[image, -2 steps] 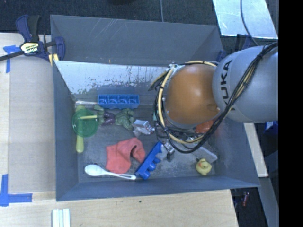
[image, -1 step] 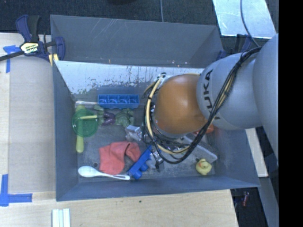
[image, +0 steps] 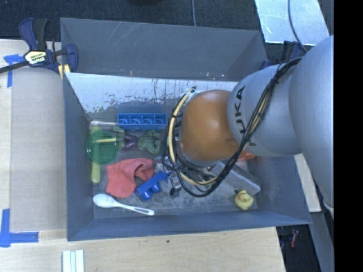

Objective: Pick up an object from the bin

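Note:
My gripper (image: 172, 178) reaches down in the middle of the bin, mostly hidden under the arm's wrist. Its lower end stands right beside a small blue plastic piece (image: 151, 186) lying on the bin floor. Just left of that lies a crumpled red cloth (image: 127, 176). A white plastic spoon (image: 121, 204) lies along the front wall, below the cloth. Whether anything is held cannot be seen.
A green cup (image: 102, 147) sits at the left, and a blue block strip (image: 142, 119) lies by the back wall. Dark green and purple bits (image: 148, 142) lie between them. A yellow duck (image: 244, 199) and a grey flat piece (image: 245, 181) lie at the front right.

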